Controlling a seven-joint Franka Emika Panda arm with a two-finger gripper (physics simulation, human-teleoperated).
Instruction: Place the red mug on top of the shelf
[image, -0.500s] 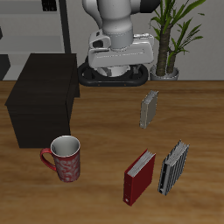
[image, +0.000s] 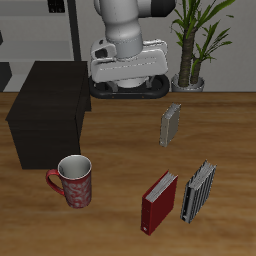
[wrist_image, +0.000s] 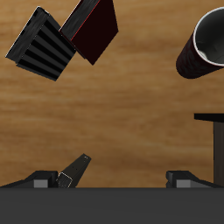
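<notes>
step: approach, nothing grasped | fingers (wrist_image: 120, 179) spread, empty, high over the worktop (image: 120, 140) | red mug (image: 74, 181) upright near front edge, before the shelf (image: 48, 112) | next: descend to mug rim

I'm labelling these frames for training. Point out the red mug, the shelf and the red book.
red mug (image: 76, 185): exterior view, on its speckled side.
shelf (image: 50, 85): exterior view, on its flat top.
red book (image: 157, 207): exterior view, on its front cover.

Glossy white-grey arm (image: 128, 22), blk base, dark tool (wrist_image: 112, 179) tips.
</notes>
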